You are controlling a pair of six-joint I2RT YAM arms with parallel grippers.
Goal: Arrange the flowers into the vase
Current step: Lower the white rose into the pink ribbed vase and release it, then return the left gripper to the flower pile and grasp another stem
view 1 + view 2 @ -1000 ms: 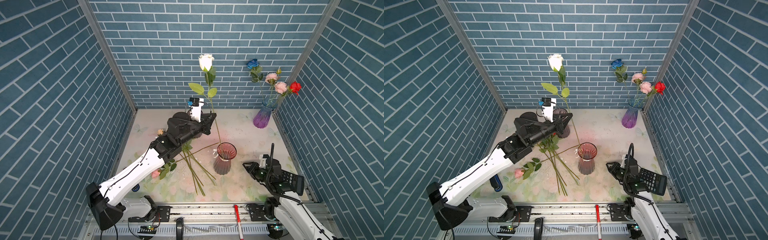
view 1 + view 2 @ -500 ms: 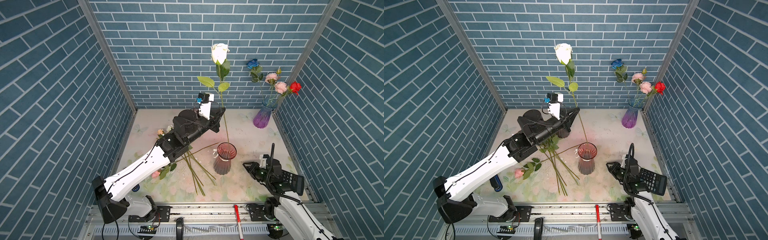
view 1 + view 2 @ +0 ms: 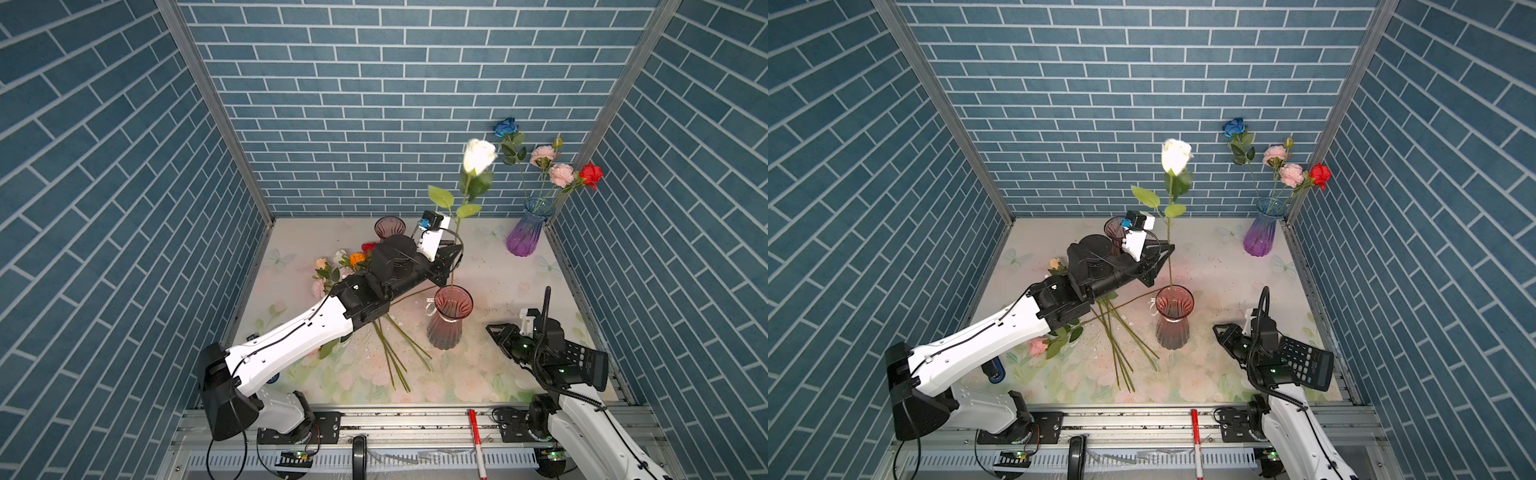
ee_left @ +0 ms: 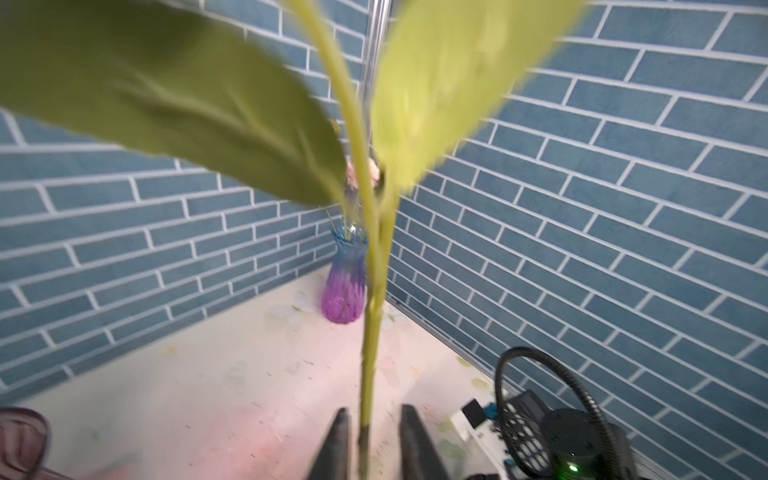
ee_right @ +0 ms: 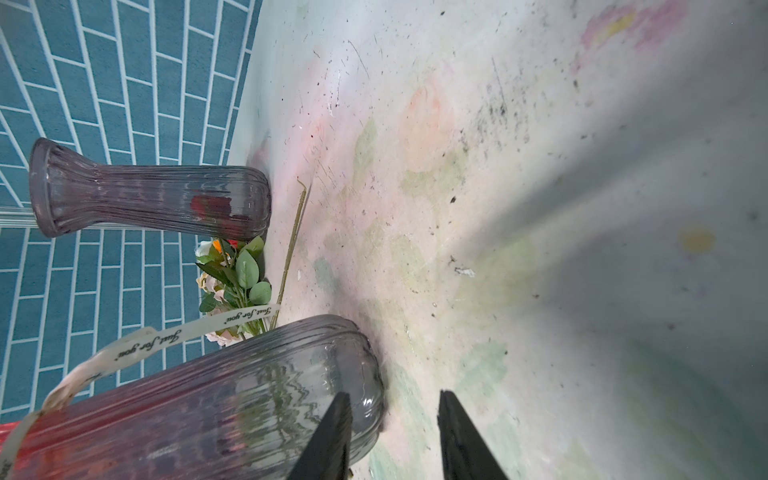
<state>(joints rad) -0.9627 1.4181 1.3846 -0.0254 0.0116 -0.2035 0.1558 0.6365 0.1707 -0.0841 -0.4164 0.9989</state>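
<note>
In the middle of the bench (image 3: pixel 494 266), a top view shows the white rose (image 3: pixel 478 154) standing with its stem down in the mouth of the red vase (image 3: pixel 446 328). The left hand (image 3: pixel 451 266) is around the stem well above the rim. Compared with one second before, the bloom is lower and more to the right. It looks blurred, so I judge the flower is only now set in and swings a little. The other flowers (image 3: pixel 353 262) lie on the bench under the left arm, and some blooms already stand in the purple vase (image 3: pixel 527 230) at the back corner. The right hand (image 3: pixel 496 332) rests low beside the red vase, not touching it, in the same place as before. In the left wrist view the two fingers (image 4: pixel 338 444) stand apart and the stem (image 4: pixel 368 374) passes between them with free space on one side. The grip that carried the rose is let go. In the right wrist view the right hand (image 5: pixel 392 428) has its fingers apart with nothing between them. So one more flower seems placed, and the loose ones remain.
</note>
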